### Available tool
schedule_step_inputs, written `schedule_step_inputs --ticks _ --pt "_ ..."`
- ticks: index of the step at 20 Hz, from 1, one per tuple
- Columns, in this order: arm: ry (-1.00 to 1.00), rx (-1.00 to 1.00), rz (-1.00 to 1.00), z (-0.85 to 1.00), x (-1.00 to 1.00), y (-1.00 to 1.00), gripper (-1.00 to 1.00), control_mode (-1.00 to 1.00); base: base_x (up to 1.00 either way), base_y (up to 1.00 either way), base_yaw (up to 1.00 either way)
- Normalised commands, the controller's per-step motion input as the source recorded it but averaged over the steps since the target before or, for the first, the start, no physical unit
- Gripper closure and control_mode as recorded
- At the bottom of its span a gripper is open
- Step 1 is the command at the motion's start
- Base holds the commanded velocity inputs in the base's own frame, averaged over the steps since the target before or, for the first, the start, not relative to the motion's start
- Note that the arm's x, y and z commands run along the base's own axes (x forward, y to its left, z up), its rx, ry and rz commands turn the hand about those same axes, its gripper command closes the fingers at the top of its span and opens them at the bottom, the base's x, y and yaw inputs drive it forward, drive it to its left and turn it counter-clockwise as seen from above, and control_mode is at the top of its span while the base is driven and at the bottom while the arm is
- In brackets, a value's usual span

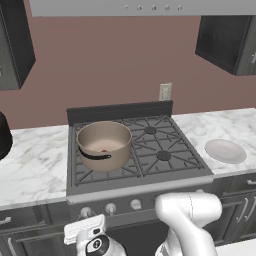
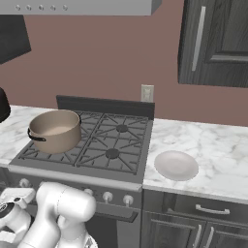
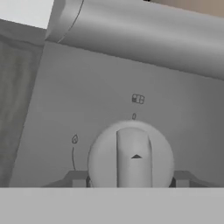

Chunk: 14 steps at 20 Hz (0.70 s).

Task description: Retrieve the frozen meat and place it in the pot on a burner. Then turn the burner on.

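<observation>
The tan pot [image 1: 104, 145] stands on the front left burner of the stove [image 1: 165, 155]. A small red speck of the frozen meat [image 1: 104, 150] shows inside it. The pot [image 2: 54, 131] also appears in the right base view, where its contents are hidden. My gripper [image 3: 130, 180] is down at the stove's front panel. Its two dark fingertips [image 3: 78, 179] press on either side of a round grey burner knob [image 3: 131, 148], shut on it. The knob's bar stands upright in the hand view. My hand [image 1: 85, 231] sits just below the leftmost knob [image 1: 86, 212].
A pale round plate [image 1: 225, 151] lies on the marble counter [image 1: 30, 165] right of the stove. More knobs [image 1: 110, 208] line the front panel. Dark cabinets hang above, and drawers [image 2: 213, 210] sit below the counter.
</observation>
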Motion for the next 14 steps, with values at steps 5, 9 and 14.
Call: schedule_step_inputs --ticks 5,9,14 --pt "0.08 -0.36 0.10 -0.14 0.00 0.00 1.00 -1.00 0.00 0.00 0.00" --pt "0.05 -0.38 0.13 -0.21 0.02 0.00 1.00 -1.00 0.00 0.00 0.00" --pt "0.09 -0.42 0.13 -0.29 0.08 0.00 1.00 -1.00 0.00 0.00 0.00"
